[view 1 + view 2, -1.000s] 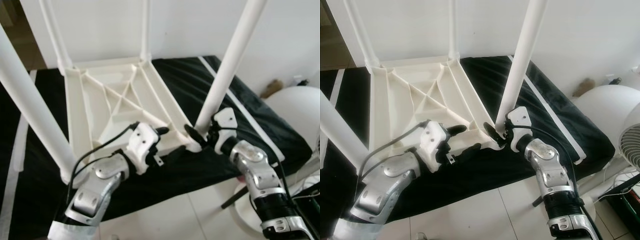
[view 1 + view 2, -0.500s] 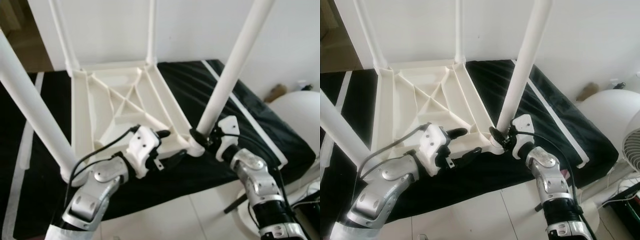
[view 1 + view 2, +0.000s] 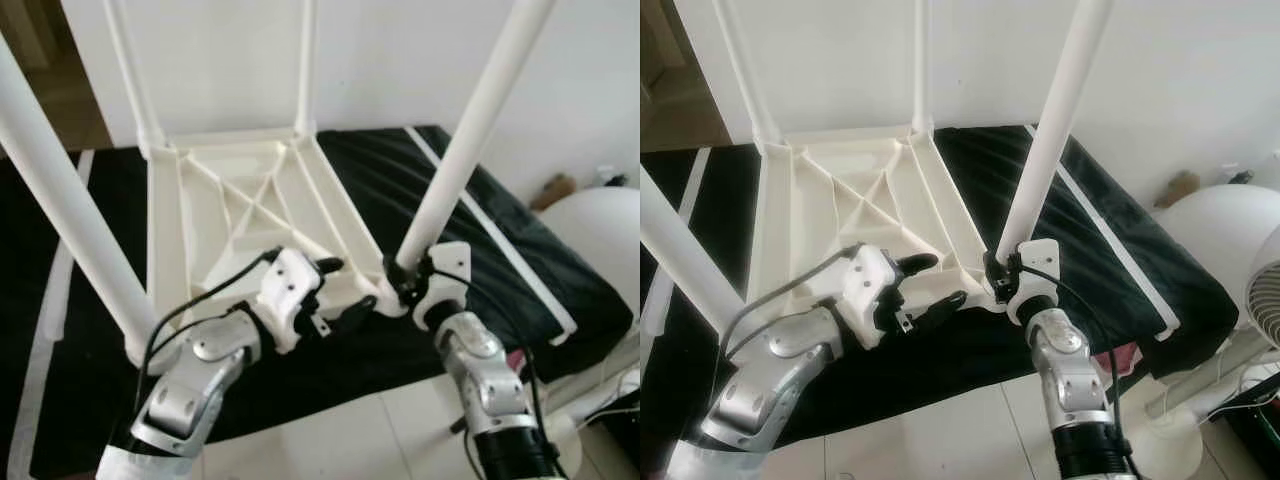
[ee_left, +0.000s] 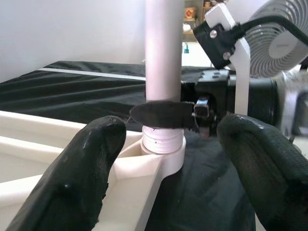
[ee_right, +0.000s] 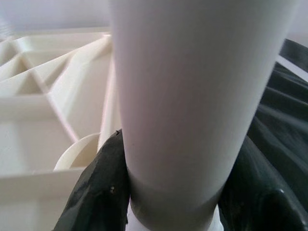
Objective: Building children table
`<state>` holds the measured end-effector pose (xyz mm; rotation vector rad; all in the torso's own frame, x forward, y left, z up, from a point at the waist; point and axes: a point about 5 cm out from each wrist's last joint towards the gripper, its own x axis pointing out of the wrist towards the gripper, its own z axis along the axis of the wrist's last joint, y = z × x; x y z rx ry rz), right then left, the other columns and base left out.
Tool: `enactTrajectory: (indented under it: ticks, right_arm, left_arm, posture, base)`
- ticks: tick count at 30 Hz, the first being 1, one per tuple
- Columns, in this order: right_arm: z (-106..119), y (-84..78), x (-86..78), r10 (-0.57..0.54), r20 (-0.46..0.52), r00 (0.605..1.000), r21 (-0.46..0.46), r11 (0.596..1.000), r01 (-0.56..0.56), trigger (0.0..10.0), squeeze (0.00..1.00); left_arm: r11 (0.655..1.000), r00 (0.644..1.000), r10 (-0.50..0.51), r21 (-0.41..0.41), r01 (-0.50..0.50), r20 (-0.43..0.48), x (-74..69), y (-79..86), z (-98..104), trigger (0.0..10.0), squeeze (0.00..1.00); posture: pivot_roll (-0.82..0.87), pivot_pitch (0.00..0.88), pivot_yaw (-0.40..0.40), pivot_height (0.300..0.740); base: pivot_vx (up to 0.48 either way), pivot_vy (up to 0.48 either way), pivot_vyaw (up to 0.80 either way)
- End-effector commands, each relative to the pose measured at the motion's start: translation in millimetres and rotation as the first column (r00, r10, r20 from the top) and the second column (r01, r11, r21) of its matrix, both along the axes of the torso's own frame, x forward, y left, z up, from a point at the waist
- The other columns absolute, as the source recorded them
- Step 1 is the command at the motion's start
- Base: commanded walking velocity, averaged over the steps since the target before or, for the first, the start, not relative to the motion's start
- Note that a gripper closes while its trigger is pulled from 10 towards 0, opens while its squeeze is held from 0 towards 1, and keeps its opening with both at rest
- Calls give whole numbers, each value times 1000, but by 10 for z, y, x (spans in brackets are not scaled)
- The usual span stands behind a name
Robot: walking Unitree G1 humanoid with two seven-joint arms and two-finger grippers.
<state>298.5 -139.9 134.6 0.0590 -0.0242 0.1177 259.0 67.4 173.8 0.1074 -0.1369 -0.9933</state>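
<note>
A white plastic children's table point(image 3: 250, 205) lies upside down on a black cover, its legs pointing up. My right gripper point(image 3: 402, 283) is shut around the base of the near-right leg point(image 3: 470, 130), just above the corner socket point(image 4: 161, 144). In the right wrist view the leg point(image 5: 197, 96) sits tight between the black fingers point(image 5: 103, 187). My left gripper point(image 3: 345, 287) stands open at the table's near rim, a short way left of that socket. One of its fingers point(image 4: 91, 163) lies over the rim rail, and nothing is gripped.
The near-left leg point(image 3: 60, 200) rises steeply beside my left arm, and two thin far legs point(image 3: 305, 60) stand by the wall. A white fan point(image 3: 1260, 290) and cables sit at the right, beside the black cover point(image 3: 470, 200). Pale floor tiles point(image 3: 940, 430) lie below.
My right gripper has turned and come down a little at the leg's base, and its forearm has swung in under the leg. The left gripper has barely moved. The camera has shifted slightly.
</note>
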Motion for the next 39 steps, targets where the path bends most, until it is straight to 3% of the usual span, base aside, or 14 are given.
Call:
enactTrajectory:
  ticks: [1,7,12,17,18,19,20,21,30,32,33,35,36,39]
  right_arm:
    - [-143,-97,-54,-134,-74,988,15,991,136,10000,0]
    - [-87,-14,-83,-304,-74,950,35,951,307,10000,0]
    - [-50,205,-89,-146,-63,987,77,986,151,10000,0]
    - [-28,187,-102,-161,-64,985,74,983,166,10000,0]
    - [-23,164,-97,-161,-57,985,55,985,164,10000,75]
    - [-18,150,-92,-165,-56,985,46,985,167,10000,396]
    - [-18,150,-92,-165,-56,985,46,985,167,10000,396]
    - [0,118,-81,-154,-45,987,33,987,156,10000,1000]
    - [54,-105,-51,-14,-18,1000,-67,998,13,10000,1000]
    - [63,-141,-45,12,-15,1000,-81,997,-14,10000,925]
    - [51,-167,-37,50,-29,998,-94,994,-52,10000,569]
    - [40,-184,-34,75,-41,996,-104,991,-79,10000,569]
    - [25,-205,-26,131,-55,990,-108,985,-136,10000,0]
    - [36,-237,-18,234,-41,971,-148,960,-238,10000,0]
  left_arm:
    - [999,999,33,-7,-33,-22,50,11,-41,10000,0]
    - [1000,1000,23,-11,-23,-16,49,52,-9,10000,0]
    - [1000,1000,19,-16,-19,-13,56,48,-3,10000,0]
    - [1000,1000,16,-18,-16,-4,61,31,8,10000,0]
    - [1000,1000,21,-21,-21,-5,65,35,6,10000,0]
    - [999,1000,24,-22,-24,-6,69,38,4,10000,0]
    - [999,1000,24,-22,-24,-6,69,38,4,10000,0]
    - [999,1000,25,-24,-25,-6,71,35,1,10000,0]
    - [998,998,54,-12,-54,9,90,58,-1,10000,0]
    - [998,998,55,-11,-55,9,82,63,-6,10000,0]
    - [999,999,53,-10,-53,10,73,64,-11,10000,0]
    - [999,999,52,-9,-52,10,66,63,-14,10000,0]
    - [999,999,48,-1,-48,14,55,56,-24,10000,0]
    - [999,999,44,13,-44,22,41,37,-36,10000,0]
  posture:
    - [-44,46,-23,740]
    - [-43,60,-24,740]
    - [-45,54,-24,740]
    - [-46,53,-30,740]
    - [-47,53,-31,740]
    - [-47,53,-31,740]
    - [-47,53,-31,740]
    - [-45,49,-35,740]
    - [-30,48,-45,740]
    - [-27,48,-47,740]
    - [-27,48,-47,740]
    - [-25,50,-50,740]
    - [-24,52,-53,740]
    - [-23,53,-53,740]
  base:
    - [0,0,0]
    - [0,0,0]
    - [0,0,0]
    - [0,0,0]
    - [0,0,0]
    - [0,0,0]
    - [0,0,0]
    - [0,0,0]
    - [0,0,0]
    - [0,0,0]
    - [0,0,0]
    - [0,0,0]
    - [0,0,0]
    - [0,0,0]
